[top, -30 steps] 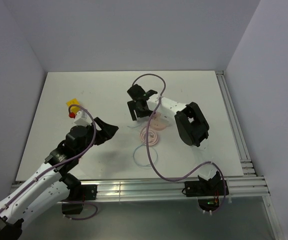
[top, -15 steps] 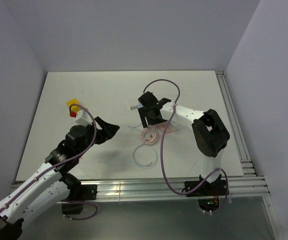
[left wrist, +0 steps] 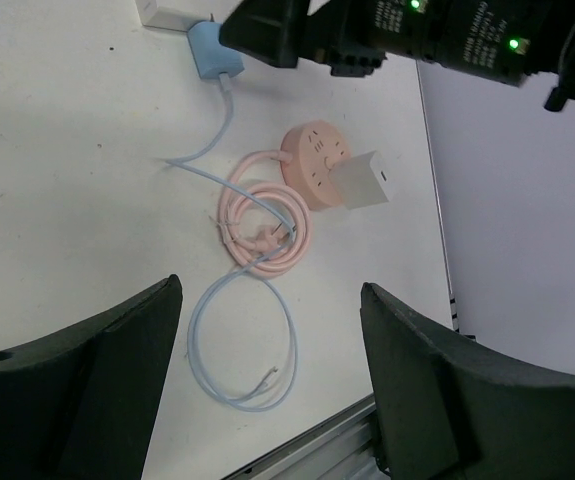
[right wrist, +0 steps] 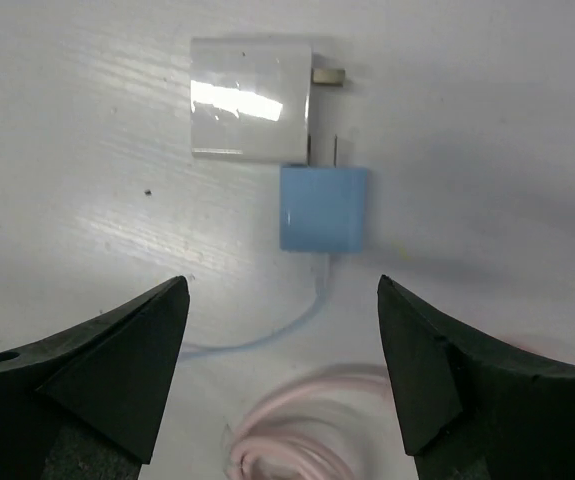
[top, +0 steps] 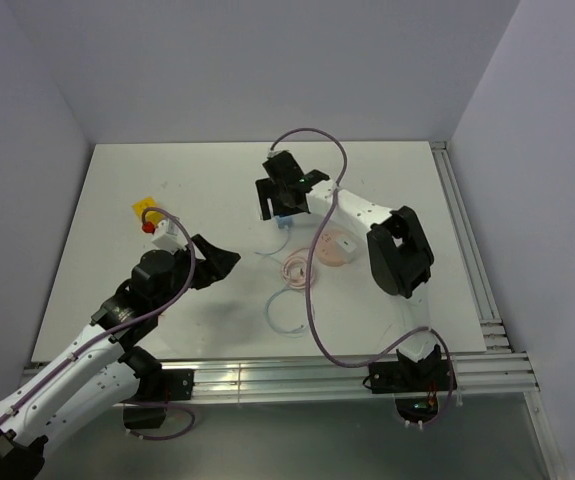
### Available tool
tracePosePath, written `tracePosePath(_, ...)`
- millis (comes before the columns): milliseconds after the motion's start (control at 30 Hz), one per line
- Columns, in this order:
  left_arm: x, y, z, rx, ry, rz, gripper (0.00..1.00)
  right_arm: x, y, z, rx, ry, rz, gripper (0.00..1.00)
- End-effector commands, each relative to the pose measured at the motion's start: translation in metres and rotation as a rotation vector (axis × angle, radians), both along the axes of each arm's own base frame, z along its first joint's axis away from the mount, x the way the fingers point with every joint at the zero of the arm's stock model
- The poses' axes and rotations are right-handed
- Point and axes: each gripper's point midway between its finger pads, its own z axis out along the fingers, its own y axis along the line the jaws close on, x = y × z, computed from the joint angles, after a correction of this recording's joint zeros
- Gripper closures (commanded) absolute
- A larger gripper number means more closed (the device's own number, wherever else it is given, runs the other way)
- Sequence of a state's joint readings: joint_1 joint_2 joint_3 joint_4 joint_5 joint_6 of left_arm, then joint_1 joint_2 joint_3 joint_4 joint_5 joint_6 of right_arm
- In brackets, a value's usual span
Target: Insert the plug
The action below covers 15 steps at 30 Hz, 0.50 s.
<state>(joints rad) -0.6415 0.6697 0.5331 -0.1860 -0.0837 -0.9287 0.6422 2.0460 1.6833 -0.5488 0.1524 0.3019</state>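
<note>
On the white table top (top: 197, 175), seen from above, a small yellow block (top: 147, 207) sits far to the left, at about 11 o'clock from the left gripper (top: 217, 262). That gripper hangs over bare table and points toward 2 o'clock. Its two black fingers (left wrist: 87, 385) are spread wide with nothing between them.

A little left of the middle, in the left wrist view, lies a thin, pale blue cable loop (left wrist: 242, 350). At 12 o'clock from the loop is a coil of pink cable (left wrist: 265, 225). At 1 o'clock from the coil sits a round pink socket disc (left wrist: 312, 160), with a white cube-shaped adapter (left wrist: 367, 180) against its right edge.

The plug (right wrist: 324, 208), a small light-blue rectangular connector, lies flat on the table. Its thin cable leaves at 6 o'clock and curves off toward 8 o'clock. Its two slim prongs point to 12 o'clock, toward a glossy white rectangular block (right wrist: 252, 98) just beside it at 11 o'clock. Whether the two touch cannot be told.

The right gripper (right wrist: 282, 290) hovers above the plug. Its dark fingers (right wrist: 117, 365) stand well apart on either side of the cable, gripping nothing.
</note>
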Motion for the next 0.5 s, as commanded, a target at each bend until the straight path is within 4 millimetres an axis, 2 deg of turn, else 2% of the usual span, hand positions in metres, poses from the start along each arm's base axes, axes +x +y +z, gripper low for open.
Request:
tracePosePath(0, 0.002, -0.004, 0.025, -0.012, -0.070, -0.028, 0.23, 0.015, 0.011, -0.008, 0.000, -0.004, 0.014, 0.16)
tracePosePath(300, 0.006, -0.007, 0.023, -0.004, -0.072, -0.030, 0.23, 0.020, 0.006, -0.039, -0.054, 0.028, 0.007, 0.15)
tracePosePath(467, 0.008, -0.010, 0.021, -0.002, -0.066, -0.036, 0.23, 0.025, 0.005, -0.049, -0.071, 0.035, 0.003, 0.18)
